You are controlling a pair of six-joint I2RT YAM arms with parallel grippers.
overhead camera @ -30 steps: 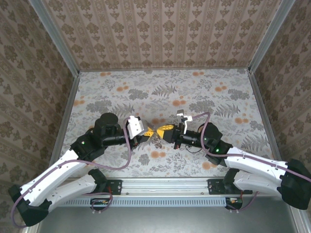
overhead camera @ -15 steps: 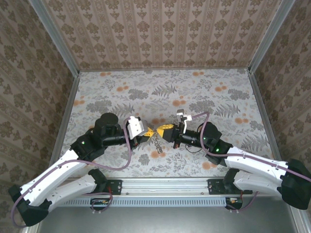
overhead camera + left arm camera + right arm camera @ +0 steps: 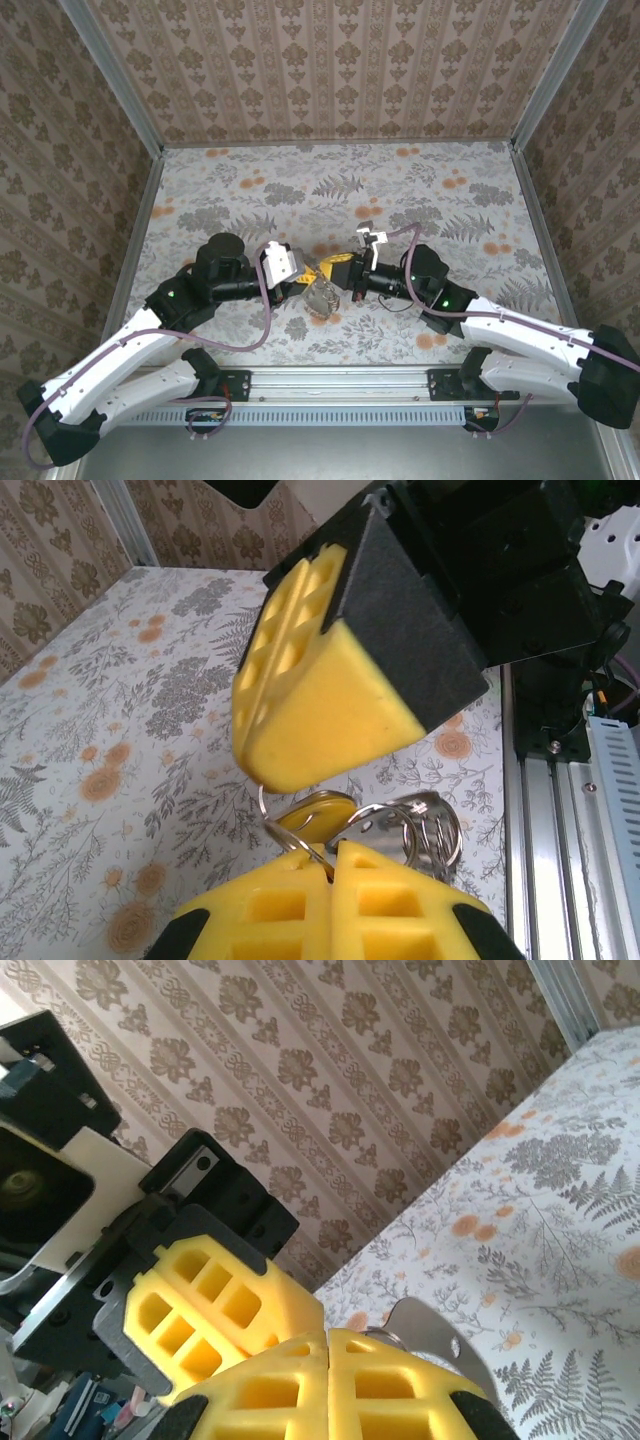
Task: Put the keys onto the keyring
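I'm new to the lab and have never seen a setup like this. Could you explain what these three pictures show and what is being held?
These are two white-and-black robot arms bolted to a table's near edge. The overhead picture looks down on both; the other two come from a camera on each wrist, so that arm's own yellow padded fingers sit at the bottom. The left end effector and right end effector meet tip to tip above the flower-patterned tabletop. Both are shut, and each seems to pinch the same small silvery-gold metal bunch of keys and rings.
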